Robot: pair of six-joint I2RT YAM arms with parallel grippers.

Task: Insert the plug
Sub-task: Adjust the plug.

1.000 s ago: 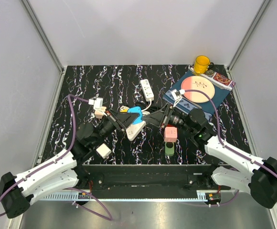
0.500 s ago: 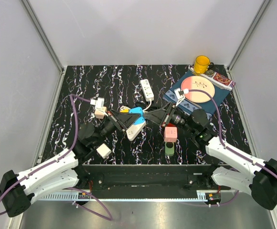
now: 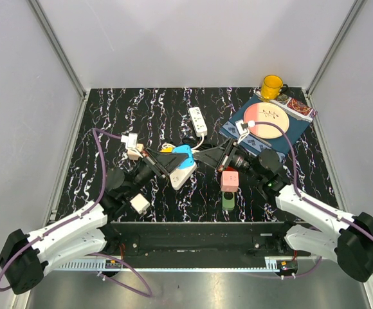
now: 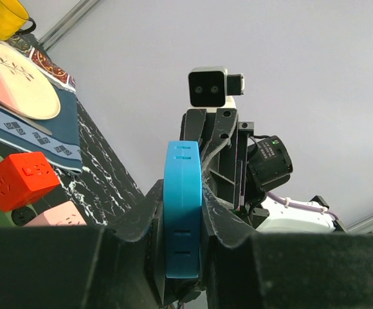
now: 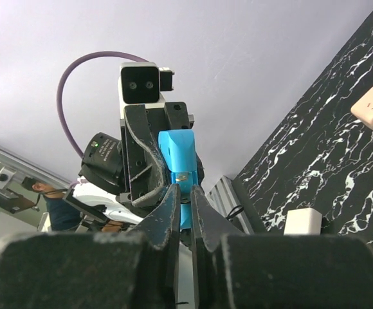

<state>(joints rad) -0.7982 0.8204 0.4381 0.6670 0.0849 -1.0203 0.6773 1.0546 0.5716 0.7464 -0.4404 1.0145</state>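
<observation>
A blue plug block (image 3: 182,152) hangs above the table's middle, with my left gripper (image 3: 177,157) shut on it. In the left wrist view the blue plug block (image 4: 183,212) stands edge-on between the black fingers (image 4: 149,209), showing pairs of slots. My right gripper (image 3: 203,156) faces it from the right. In the right wrist view my right gripper (image 5: 184,188) is shut, its tips just under a small brass piece (image 5: 182,175) on the blue plug block (image 5: 177,149). I cannot tell whether the tips pinch anything. A white power strip (image 3: 185,176) lies below.
A second white power strip (image 3: 198,120) lies further back. A pink cube (image 3: 230,179) and a green block (image 3: 228,201) sit under the right arm. At the back right are a yellow mug (image 3: 271,85) and a plate (image 3: 265,120) on a blue mat (image 3: 235,133). Small white adapters (image 3: 132,138) lie left.
My right gripper's fingers have closed from partly open to shut at the end of the blue plug block. Both arms have hardly moved.
</observation>
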